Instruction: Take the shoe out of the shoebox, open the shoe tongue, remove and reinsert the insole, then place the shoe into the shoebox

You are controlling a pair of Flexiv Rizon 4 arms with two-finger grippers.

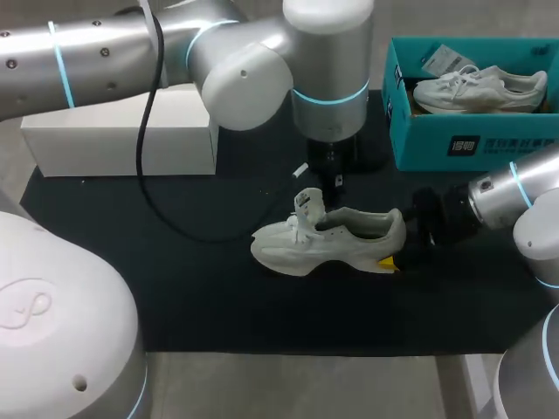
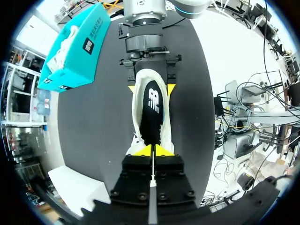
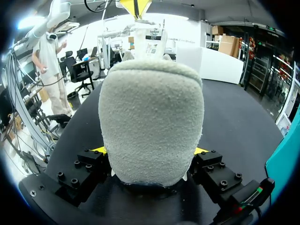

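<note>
The shoe (image 1: 341, 240) lies on the mat (image 1: 201, 288) near the shoebox (image 1: 419, 144). The right gripper (image 3: 150, 151) clamps the shoe at its heel. The left gripper (image 2: 152, 150) is closed near the raised tongue (image 1: 307, 205).

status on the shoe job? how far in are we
Done: shoe is out of the shoebox, on the mat. In hand: right gripper has its jaws clamped on the heel, left gripper is closed near the upright tongue. Left: black insole sits inside the shoe, likely not pulled yet; then reinsert it and put the shoe back in the shoebox.
</note>
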